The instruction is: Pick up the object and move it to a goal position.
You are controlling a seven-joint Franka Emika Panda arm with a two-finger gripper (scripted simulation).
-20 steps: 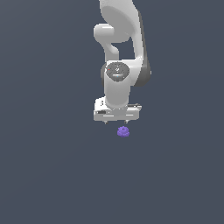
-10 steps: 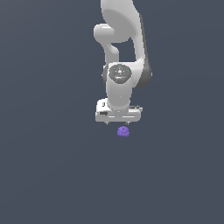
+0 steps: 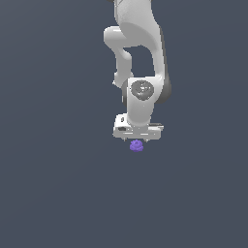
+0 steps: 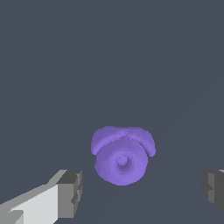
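The object [image 3: 136, 145] is a tiny purple, lumpy blob lying on the dark grey floor, just below the white gripper [image 3: 138, 138] in the exterior view. In the wrist view the object [image 4: 122, 154] lies between the two spread fingertips [image 4: 70, 193], a little beyond their tips, touching neither. The gripper [image 4: 142, 190] is open and empty, pointing down over the object. The fingers are mostly hidden behind the hand in the exterior view.
The white arm [image 3: 138, 58] rises from the gripper to the top of the exterior view. The floor [image 3: 58, 184] is a plain dark grey surface with nothing else on it in view.
The arm has shifted slightly downward toward the object, which has stayed in place. The gripper remains open.
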